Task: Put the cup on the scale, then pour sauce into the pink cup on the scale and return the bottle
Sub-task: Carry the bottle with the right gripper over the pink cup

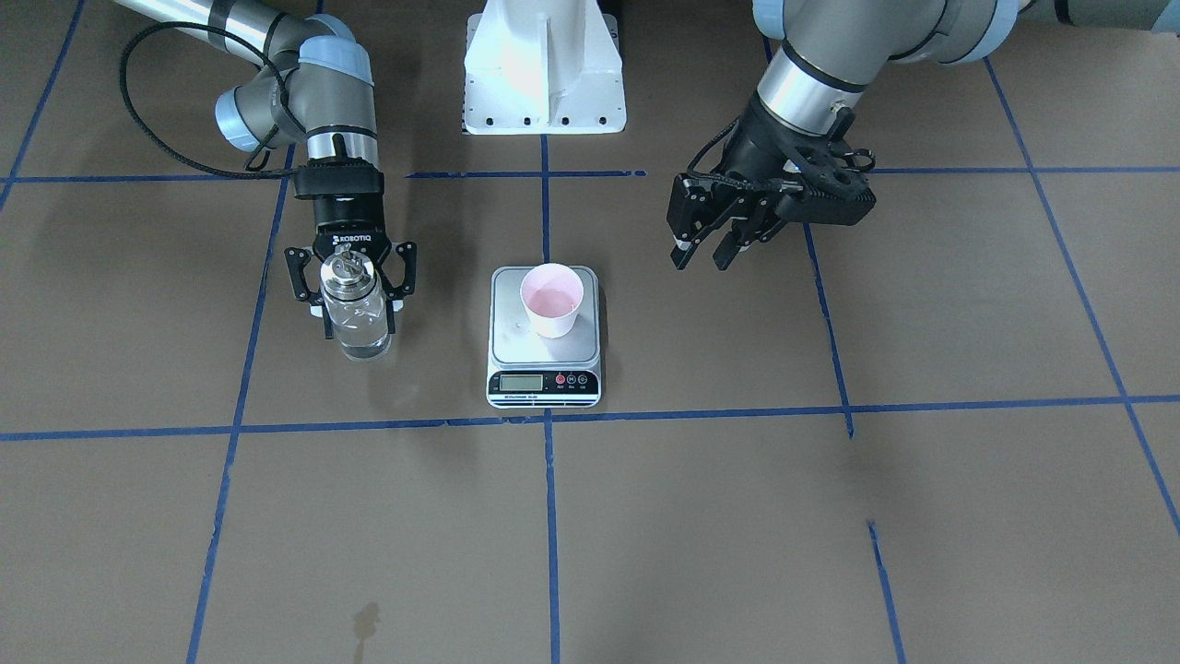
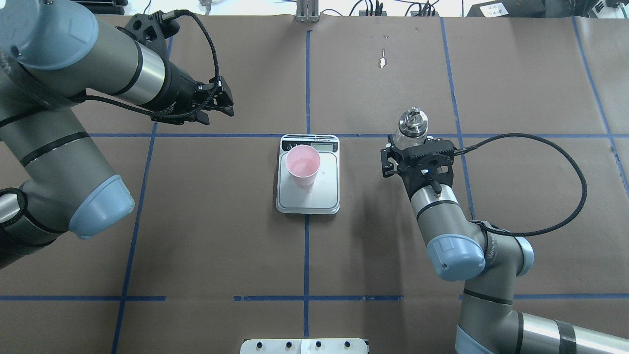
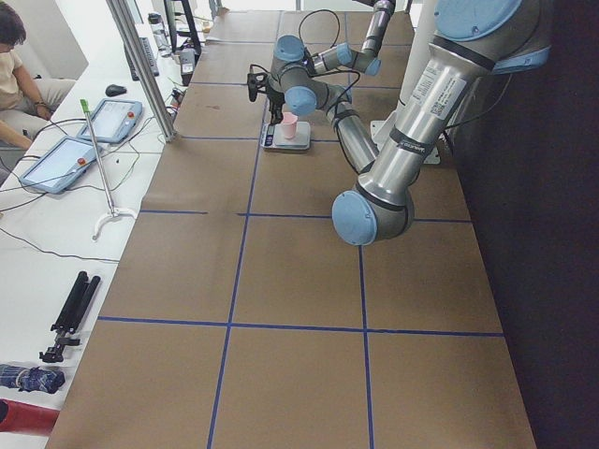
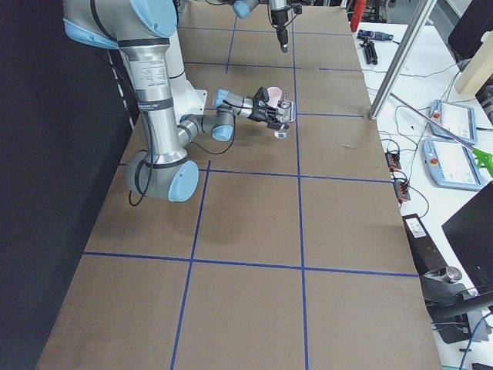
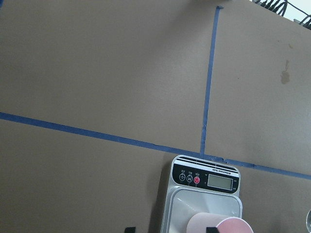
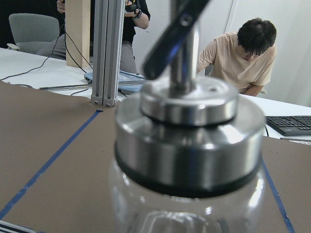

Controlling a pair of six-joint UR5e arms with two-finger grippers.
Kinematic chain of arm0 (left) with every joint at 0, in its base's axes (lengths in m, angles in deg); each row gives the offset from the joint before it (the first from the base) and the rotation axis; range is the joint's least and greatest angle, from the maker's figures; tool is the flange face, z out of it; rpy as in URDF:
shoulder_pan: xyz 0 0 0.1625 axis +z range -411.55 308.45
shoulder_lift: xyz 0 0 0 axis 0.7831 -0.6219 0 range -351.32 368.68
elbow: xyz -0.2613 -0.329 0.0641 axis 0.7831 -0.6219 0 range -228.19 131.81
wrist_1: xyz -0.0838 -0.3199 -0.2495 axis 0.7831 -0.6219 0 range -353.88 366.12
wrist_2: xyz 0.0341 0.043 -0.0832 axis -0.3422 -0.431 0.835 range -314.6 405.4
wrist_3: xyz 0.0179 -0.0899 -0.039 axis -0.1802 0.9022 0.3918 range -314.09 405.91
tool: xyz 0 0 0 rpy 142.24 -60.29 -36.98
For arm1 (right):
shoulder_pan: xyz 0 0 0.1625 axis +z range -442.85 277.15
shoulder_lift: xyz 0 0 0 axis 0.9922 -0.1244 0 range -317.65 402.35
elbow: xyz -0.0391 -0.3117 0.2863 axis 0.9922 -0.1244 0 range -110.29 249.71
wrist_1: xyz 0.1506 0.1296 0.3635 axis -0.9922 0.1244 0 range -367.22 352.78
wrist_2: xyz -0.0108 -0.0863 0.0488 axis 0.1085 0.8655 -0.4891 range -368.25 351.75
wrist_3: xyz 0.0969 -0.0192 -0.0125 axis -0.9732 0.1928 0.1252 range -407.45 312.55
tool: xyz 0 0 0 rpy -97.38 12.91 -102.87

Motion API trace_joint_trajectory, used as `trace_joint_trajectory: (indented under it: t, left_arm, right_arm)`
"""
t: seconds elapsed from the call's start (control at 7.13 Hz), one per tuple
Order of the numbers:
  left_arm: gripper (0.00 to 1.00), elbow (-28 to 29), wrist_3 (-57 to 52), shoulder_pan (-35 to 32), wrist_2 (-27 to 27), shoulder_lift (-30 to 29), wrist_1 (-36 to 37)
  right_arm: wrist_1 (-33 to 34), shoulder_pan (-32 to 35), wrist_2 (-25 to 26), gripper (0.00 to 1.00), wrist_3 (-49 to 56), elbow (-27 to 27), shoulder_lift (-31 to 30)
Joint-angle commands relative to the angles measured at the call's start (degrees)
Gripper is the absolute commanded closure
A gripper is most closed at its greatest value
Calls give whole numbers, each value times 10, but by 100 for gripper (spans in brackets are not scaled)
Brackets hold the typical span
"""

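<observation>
Brown paper tabletop (image 1: 737, 535), blue tape (image 1: 369, 426) grid. Matte pink cup (image 1: 551, 302) sat on steel scale (image 1: 544, 361). Right jaws gripped clear glass bottle (image 1: 358, 318). Left jaws part-open, holding nothing.

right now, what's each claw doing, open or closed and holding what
Left claw: open, holding nothing.
Right claw: closed on the glass bottle.
</observation>
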State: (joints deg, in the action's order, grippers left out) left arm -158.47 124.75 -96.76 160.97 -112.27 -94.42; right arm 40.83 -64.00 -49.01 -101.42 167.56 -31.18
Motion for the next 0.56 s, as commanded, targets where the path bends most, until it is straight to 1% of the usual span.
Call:
trace_joint_trajectory:
  t: [0.0,0.14,0.42]
  left_arm:
    - [43,0,-1,-1,0,0,0]
    - [43,0,-1,-1,0,0,0]
    - [43,1,-3,0,0,1,0]
  right_arm:
    - [6,0,-5,100,45,0,14]
    - [6,0,-4,100,121,8,20]
    - [10,0,-1,100,147,16,33]
